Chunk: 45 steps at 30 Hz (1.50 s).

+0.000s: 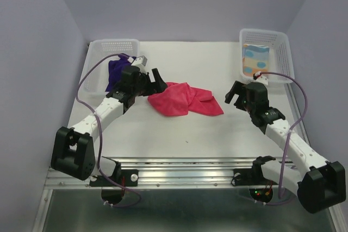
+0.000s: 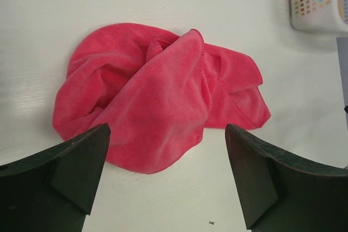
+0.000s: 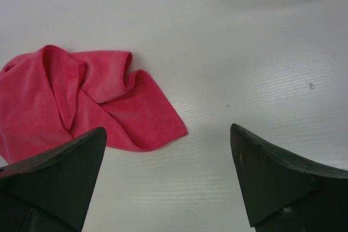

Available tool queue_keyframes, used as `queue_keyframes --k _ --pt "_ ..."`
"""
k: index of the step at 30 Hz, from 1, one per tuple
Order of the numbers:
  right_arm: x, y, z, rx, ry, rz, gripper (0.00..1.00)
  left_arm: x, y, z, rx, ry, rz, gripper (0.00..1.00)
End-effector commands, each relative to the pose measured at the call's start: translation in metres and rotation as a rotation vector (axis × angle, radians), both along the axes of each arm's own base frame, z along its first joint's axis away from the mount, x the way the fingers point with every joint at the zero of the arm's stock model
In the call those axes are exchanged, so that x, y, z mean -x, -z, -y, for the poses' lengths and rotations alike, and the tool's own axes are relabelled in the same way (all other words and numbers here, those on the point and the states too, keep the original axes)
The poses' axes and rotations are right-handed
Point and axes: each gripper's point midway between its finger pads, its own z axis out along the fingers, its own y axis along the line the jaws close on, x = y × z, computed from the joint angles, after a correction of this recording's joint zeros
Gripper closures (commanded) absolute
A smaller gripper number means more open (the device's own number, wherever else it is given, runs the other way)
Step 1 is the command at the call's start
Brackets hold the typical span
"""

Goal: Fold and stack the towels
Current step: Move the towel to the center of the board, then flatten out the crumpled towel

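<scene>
The magenta-pink towel [image 1: 186,100] lies crumpled at the table's middle; it also shows in the left wrist view [image 2: 157,93] and the right wrist view [image 3: 70,99]. The dark purple towel [image 1: 116,73] lies in the left basket [image 1: 103,47]. The light blue towel with orange blotches [image 1: 255,60] lies folded in the right basket [image 1: 283,52]. My left gripper [image 1: 157,80] is open and empty, just left of the pink towel, above the table. My right gripper [image 1: 235,93] is open and empty, a little right of the pink towel.
The two white mesh baskets stand at the back corners. Purple cables loop over both arms. Grey walls enclose the table on three sides. A metal rail [image 1: 185,169] runs along the near edge.
</scene>
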Motion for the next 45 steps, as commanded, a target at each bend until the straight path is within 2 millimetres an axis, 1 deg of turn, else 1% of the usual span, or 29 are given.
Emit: queue_keyframes --k 1,2,3,6,7,8,9,10,11,12,13,15,17,18,20,21,22,24,26,27,28,29,30,31,32,33,39,42,45 --pt "-0.013 -0.002 -0.015 -0.038 -0.033 0.02 0.0 0.01 -0.006 0.018 0.033 0.035 0.026 0.01" --pt "-0.013 0.001 -0.017 -0.037 -0.039 0.009 0.0 0.014 -0.003 0.027 0.031 0.059 0.018 0.01" --pt "-0.013 0.009 -0.02 -0.034 -0.047 -0.012 0.0 0.025 0.006 0.043 0.026 0.103 -0.021 0.01" --pt "-0.015 0.015 -0.028 -0.039 -0.073 -0.022 0.0 0.045 0.026 0.066 0.012 0.132 -0.1 0.01" --pt "-0.016 0.017 -0.032 -0.035 -0.094 -0.027 0.0 0.061 0.037 0.077 0.001 0.16 -0.131 0.01" --pt "-0.018 0.017 -0.035 -0.034 -0.105 -0.026 0.0 0.068 0.043 0.08 -0.004 0.163 -0.15 0.01" --pt "-0.023 0.009 -0.042 -0.038 -0.127 0.001 0.0 0.075 0.047 0.082 0.012 0.141 -0.177 0.01" --pt "-0.026 0.006 -0.048 -0.046 -0.154 0.008 0.0 0.087 0.058 0.083 0.006 0.144 -0.205 0.01" --pt "-0.031 0.01 -0.052 -0.042 -0.169 -0.001 0.0 0.091 0.062 0.085 0.013 0.138 -0.216 0.01" --pt "-0.04 -0.003 -0.06 -0.056 -0.183 0.032 0.0 0.091 0.066 0.085 0.024 0.115 -0.226 0.01" --pt "-0.045 -0.007 -0.066 -0.068 -0.205 0.041 0.0 0.095 0.072 0.086 0.039 0.093 -0.256 0.01" --pt "-0.056 -0.005 -0.079 -0.085 -0.233 0.041 0.0 0.089 0.082 0.087 0.042 0.054 -0.272 0.01" --pt "-0.07 -0.021 -0.095 -0.121 -0.271 0.081 0.0 0.08 0.084 0.092 0.047 0.024 -0.279 0.01" --pt "-0.073 -0.012 -0.105 -0.12 -0.298 0.05 0.0 0.075 0.094 0.092 0.02 0.0 -0.292 0.01" --pt "-0.081 -0.016 -0.113 -0.123 -0.307 0.054 0.0 0.066 0.09 0.102 0.012 0.008 -0.288 0.02" --pt "-0.083 -0.014 -0.115 -0.124 -0.31 0.052 0.0 0.063 0.098 0.103 -0.004 -0.003 -0.307 0.02" --pt "-0.085 -0.011 -0.118 -0.127 -0.31 0.044 0.0 0.055 0.094 0.105 -0.018 -0.028 -0.291 0.03" --pt "-0.087 -0.008 -0.118 -0.128 -0.301 0.042 0.0 0.053 0.107 0.101 -0.083 -0.086 -0.312 0.05" --pt "-0.089 -0.005 -0.115 -0.124 -0.282 0.042 0.0 0.05 0.104 0.108 -0.102 -0.093 -0.307 0.06" --pt "-0.089 -0.004 -0.114 -0.122 -0.277 0.039 0.0 0.051 0.115 0.101 -0.158 -0.132 -0.327 0.07" --pt "-0.09 -0.001 -0.112 -0.114 -0.268 0.035 0.0 0.051 0.111 0.108 -0.174 -0.136 -0.32 0.08" --pt "-0.089 -0.001 -0.111 -0.109 -0.264 0.033 0.0 0.053 0.115 0.106 -0.203 -0.154 -0.327 0.08" --pt "-0.088 0.003 -0.11 -0.102 -0.258 0.026 0.0 0.057 0.128 0.097 -0.268 -0.199 -0.357 0.08" --pt "-0.089 0.003 -0.107 -0.096 -0.247 0.029 0.0 0.057 0.125 0.101 -0.282 -0.205 -0.355 0.09" --pt "-0.088 0.003 -0.105 -0.089 -0.242 0.03 0.0 0.057 0.128 0.098 -0.308 -0.227 -0.36 0.09" --pt "-0.088 0.004 -0.104 -0.084 -0.237 0.03 0.0 0.06 0.136 0.086 -0.378 -0.269 -0.368 0.09" --pt "-0.087 0.004 -0.1 -0.077 -0.226 0.037 0.0 0.06 0.145 0.085 -0.416 -0.316 -0.374 0.15" --pt "-0.085 0.008 -0.099 -0.069 -0.224 0.029 0.0 0.059 0.154 0.091 -0.433 -0.295 -0.392 0.3" --pt "-0.085 0.011 -0.096 -0.061 -0.212 0.024 0.0 0.059 0.16 0.093 -0.445 -0.297 -0.396 0.3"
